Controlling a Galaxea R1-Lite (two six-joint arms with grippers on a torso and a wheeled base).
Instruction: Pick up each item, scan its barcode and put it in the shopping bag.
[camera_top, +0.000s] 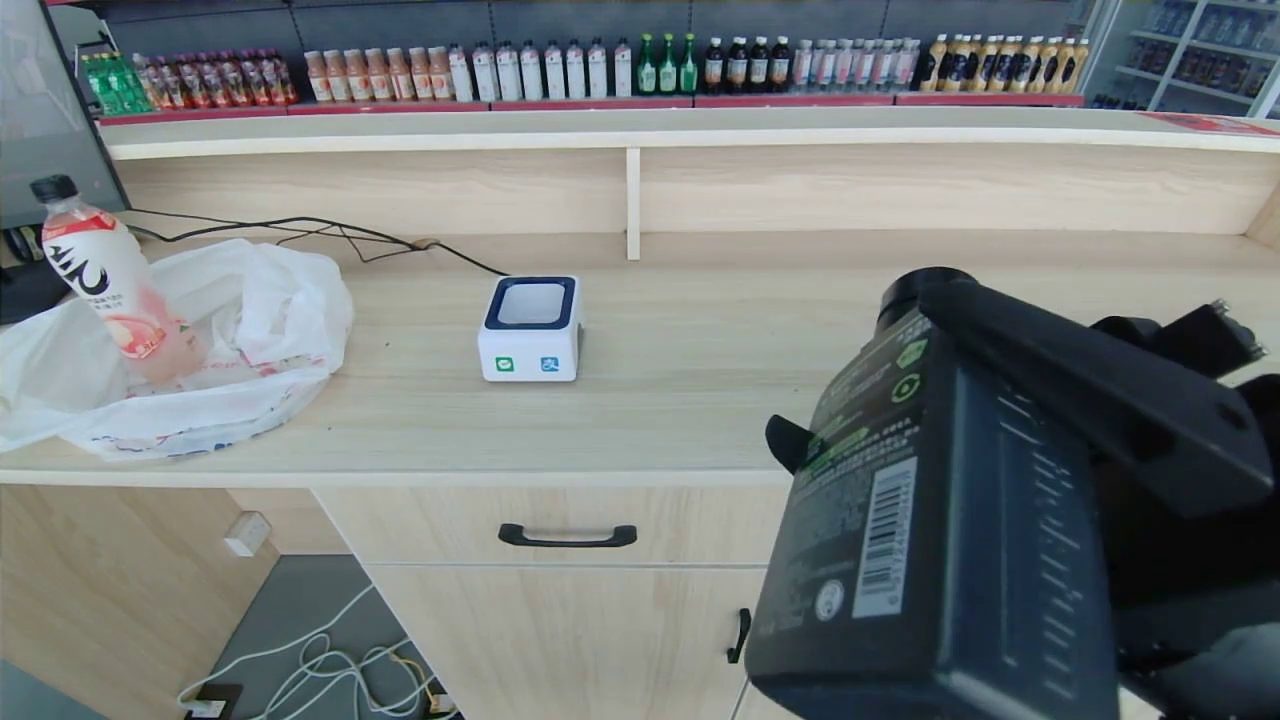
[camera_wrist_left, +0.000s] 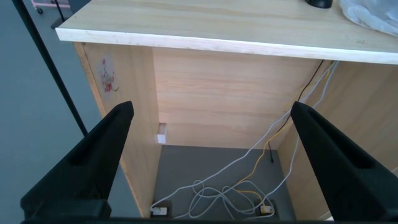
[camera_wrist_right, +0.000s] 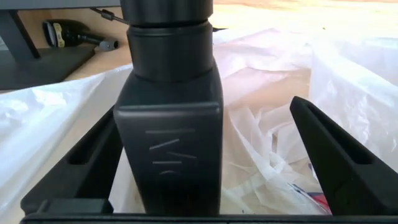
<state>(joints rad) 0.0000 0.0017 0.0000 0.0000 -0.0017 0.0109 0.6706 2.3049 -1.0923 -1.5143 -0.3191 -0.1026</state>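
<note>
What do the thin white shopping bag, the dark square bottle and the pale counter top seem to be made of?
The thin white shopping bag: filmy plastic, crumpled, half see-through. The dark square bottle: probably plastic, matte, moulded ridges, printed label. The pale counter top: wood or wood-look laminate; grain lines show.

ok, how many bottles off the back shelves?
2. Pink bottle stands in the shopping bag; dark bottle held in the right tool. Bag may hide more.

Black bottle (camera_top: 930, 520) printed green and white, pink-and-white bottle (camera_top: 105, 280), white bag (camera_top: 290, 300), white navy-rimmed scanner (camera_top: 530, 335)
</note>
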